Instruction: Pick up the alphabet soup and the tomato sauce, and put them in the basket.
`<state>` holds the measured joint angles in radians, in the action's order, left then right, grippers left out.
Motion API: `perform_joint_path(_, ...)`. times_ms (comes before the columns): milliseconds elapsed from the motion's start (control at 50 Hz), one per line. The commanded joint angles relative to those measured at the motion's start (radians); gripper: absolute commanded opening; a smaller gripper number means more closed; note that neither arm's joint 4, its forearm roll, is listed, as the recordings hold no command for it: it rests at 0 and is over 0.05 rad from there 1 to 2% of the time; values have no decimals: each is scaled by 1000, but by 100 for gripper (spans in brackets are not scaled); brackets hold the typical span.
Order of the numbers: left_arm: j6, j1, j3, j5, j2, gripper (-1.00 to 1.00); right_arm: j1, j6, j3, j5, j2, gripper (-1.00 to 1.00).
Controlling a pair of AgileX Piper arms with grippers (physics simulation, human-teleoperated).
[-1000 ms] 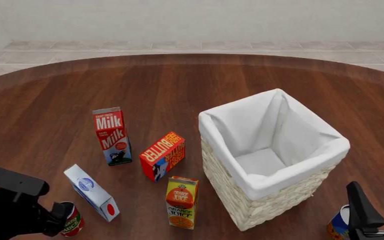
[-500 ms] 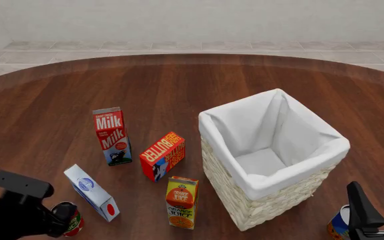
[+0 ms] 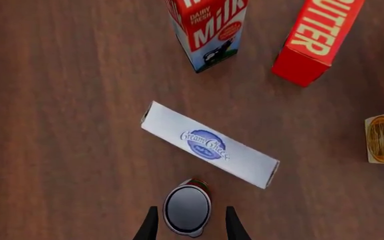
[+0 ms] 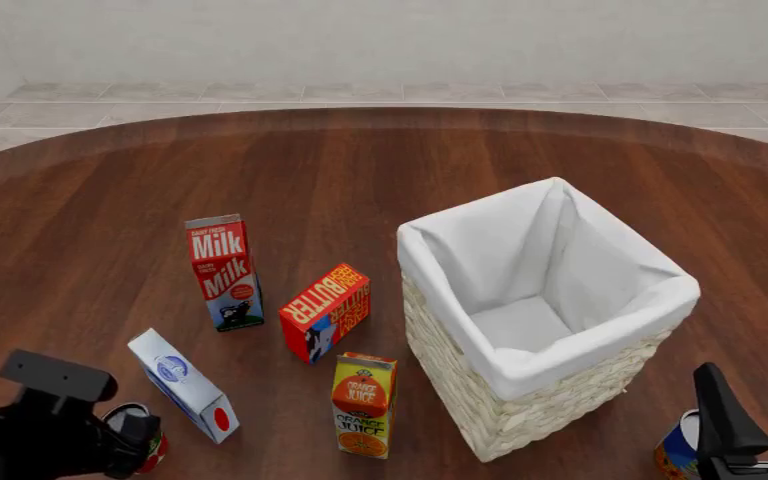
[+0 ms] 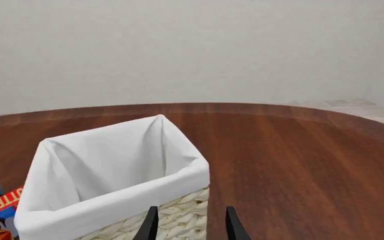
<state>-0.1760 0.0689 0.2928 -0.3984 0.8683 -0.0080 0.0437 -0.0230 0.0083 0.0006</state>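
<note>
While the two arms work the near edge of a round wooden table (image 4: 357,170), the scene reads as follows.

Left gripper: the left gripper (image 3: 190,226) hangs over the tomato sauce (image 3: 187,207) at the near left, its two dark fingers spread, one on each side of the can's top with a narrow gap showing on both sides.

Tomato sauce: upright on the table at the near left, just near of the cream cheese box (image 3: 209,144); in the front view only a sliver of its red label (image 4: 151,447) shows beside the dark arm.

Right gripper: the right gripper (image 5: 190,224) sits at the near right corner, fingers parted and nothing between them, pointing level towards the basket (image 5: 112,165).

Alphabet soup: the alphabet soup (image 4: 675,447) stands at the near right edge of the front view, just left of the right arm's dark fingers, partly cut off by the frame.

Basket: the tall wicker basket (image 4: 544,385) stands right of centre, its white cloth lining folded over the rim, no can inside.

Other goods: a milk carton (image 4: 224,272) stands far left of the group, a butter box (image 4: 325,311) just right of it, and an orange juice carton (image 4: 363,404) nearer, beside the basket.
</note>
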Motion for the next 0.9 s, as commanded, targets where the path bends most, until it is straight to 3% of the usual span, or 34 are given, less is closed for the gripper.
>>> perform_joint_path(20, 3, -2, -25, 46, 29, 100, -1, 1, 0, 0, 0, 100)
perform_joint_path(900, -9, -31, -82, 190, 140, 100, -4, 1, 1, -1, 0, 100)
